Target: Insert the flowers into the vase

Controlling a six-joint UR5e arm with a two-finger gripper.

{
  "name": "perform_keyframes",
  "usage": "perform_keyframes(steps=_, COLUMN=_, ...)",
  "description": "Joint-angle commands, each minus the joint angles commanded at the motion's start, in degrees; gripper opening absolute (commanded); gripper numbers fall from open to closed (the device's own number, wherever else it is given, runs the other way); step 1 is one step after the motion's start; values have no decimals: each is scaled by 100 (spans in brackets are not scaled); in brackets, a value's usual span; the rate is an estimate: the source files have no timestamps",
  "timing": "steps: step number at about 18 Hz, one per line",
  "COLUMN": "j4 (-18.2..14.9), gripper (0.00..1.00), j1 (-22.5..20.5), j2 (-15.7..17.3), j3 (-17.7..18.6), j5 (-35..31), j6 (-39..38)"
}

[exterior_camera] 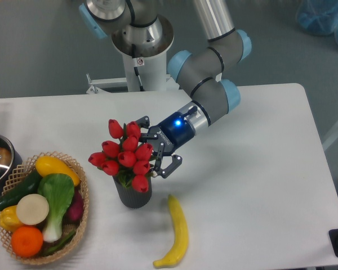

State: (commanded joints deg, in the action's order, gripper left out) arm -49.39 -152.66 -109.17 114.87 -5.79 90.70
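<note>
Fingers [141, 124] — spread apart just right of the flowers [124, 157], nothing visibly gripped. The flowers are seated in the vase [133, 194] at tabletop centre — stems hidden, heads tilted left.

Illumination even and diffuse, moderately bright, apparently from overhead. White table [259, 185] well exposed, no blown-out glare. Shadows soft and short: a faint one hugging the vase [134, 192] base, another along the banana [177, 232]. A blue indicator light glows on the gripper [156, 147] wrist. Focus acceptable throughout; slight softness and compression grain overall. No noticeable edge distortion
</note>
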Motion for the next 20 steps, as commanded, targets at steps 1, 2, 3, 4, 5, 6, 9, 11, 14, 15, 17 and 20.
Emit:
perform_keyframes(steps=1, j4=0, gripper=100, j1=-27, j2=53, j3=0, j5=-184, j6=-9)
perform_keyframes(steps=2, j4=0, gripper=100, j1=-36, j2=97, j3=0, j5=-403, j6=-9)
perform_keyframes(steps=3, j4=0, gripper=100, j1=-44, j2=158, j3=0, j5=-623, j6=-18)
perform_keyframes(steps=4, j4=0, gripper=100, j1=-62, j2=211, j3=-17, j5=-799, j6=-18)
perform_keyframes(steps=5, j4=0, gripper=100, j1=-88, j2=272, j3=-52, j5=-949, j6=-18)
perform_keyframes(steps=6, j4=-9, gripper=100, j1=-106, j2=351, j3=-79, j5=-1124, j6=-26)
perform_keyframes(steps=9, j4=-9, gripper=100, j1=-150, j2=501, j3=-105, j5=-1547, j6=-44)
perform_keyframes(steps=11, j4=-18, gripper=100, j1=-176, j2=598, j3=-140, j5=-1819, j6=-35)
perform_keyframes(steps=14, j4=-79, gripper=100, j1=-273, j2=835, j3=-289, j5=-2486, j6=-44)
perform_keyframes(steps=15, j4=-88, gripper=100, j1=-325, j2=905, j3=-334, j5=-2601, j6=-53)
perform_keyframes(steps=17, j4=-79, gripper=100, j1=-466, j2=1124, j3=-465, j5=-3057, j6=-263)
perform_keyframes(steps=20, j4=-88, gripper=100, j1=-650, j2=1406, j3=-702, j5=-3989, j6=-299)
